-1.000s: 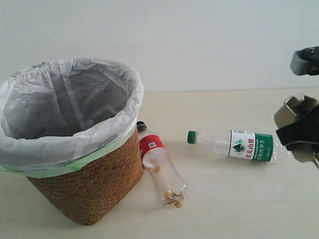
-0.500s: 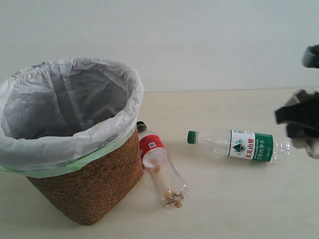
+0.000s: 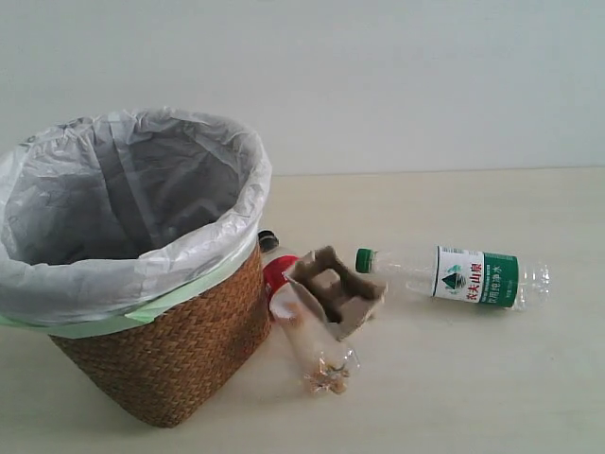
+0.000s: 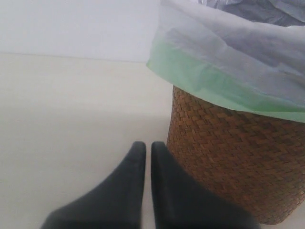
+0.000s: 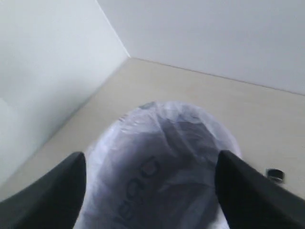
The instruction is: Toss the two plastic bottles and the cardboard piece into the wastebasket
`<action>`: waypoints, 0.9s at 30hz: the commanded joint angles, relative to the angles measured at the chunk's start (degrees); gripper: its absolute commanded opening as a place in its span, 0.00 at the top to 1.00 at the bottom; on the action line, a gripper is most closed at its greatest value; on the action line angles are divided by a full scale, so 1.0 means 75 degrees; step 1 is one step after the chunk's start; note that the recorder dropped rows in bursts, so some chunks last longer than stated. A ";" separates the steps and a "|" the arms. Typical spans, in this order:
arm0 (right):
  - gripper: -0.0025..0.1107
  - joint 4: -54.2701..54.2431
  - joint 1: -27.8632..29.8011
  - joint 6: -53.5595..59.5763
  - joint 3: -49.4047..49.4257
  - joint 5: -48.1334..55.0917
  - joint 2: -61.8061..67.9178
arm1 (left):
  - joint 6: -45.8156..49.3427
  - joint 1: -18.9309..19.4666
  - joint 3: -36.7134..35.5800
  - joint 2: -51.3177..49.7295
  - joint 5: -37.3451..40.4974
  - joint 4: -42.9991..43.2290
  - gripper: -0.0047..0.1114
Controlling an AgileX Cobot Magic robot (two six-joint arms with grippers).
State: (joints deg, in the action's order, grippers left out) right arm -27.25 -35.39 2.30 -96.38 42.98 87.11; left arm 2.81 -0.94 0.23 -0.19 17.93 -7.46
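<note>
Nothing binned yet, I'd say: cardboard (image 3: 336, 288) sat centre frame over red bottle (image 3: 317, 345), beside basket (image 3: 161, 369), not in it. Green bottle (image 3: 463, 276) lay centre-right. R gripper (image 5: 151, 160) wide, empty; L gripper (image 4: 144, 145) closed, empty.

We see plain white wall (image 3: 397, 76) behind pale beige tabletop (image 3: 473, 388), meeting along far edge. Light soft, even (shadows faint). Second white wall (image 5: 47, 62) joins at tabletop's corner.

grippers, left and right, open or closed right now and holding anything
Left black gripper: closed, holding nothing.
Right black gripper: open wide, holding nothing.
</note>
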 commanded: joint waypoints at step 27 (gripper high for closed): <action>0.38 0.5834 0.0232 -0.0016 0.2378 0.2990 0.0218 | -0.0039 0.0005 -0.0031 0.0025 -0.0024 0.0023 0.93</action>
State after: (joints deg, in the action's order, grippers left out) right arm 14.40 -33.84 0.74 -83.06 68.84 89.06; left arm 2.81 -0.94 0.23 -0.19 17.93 -7.46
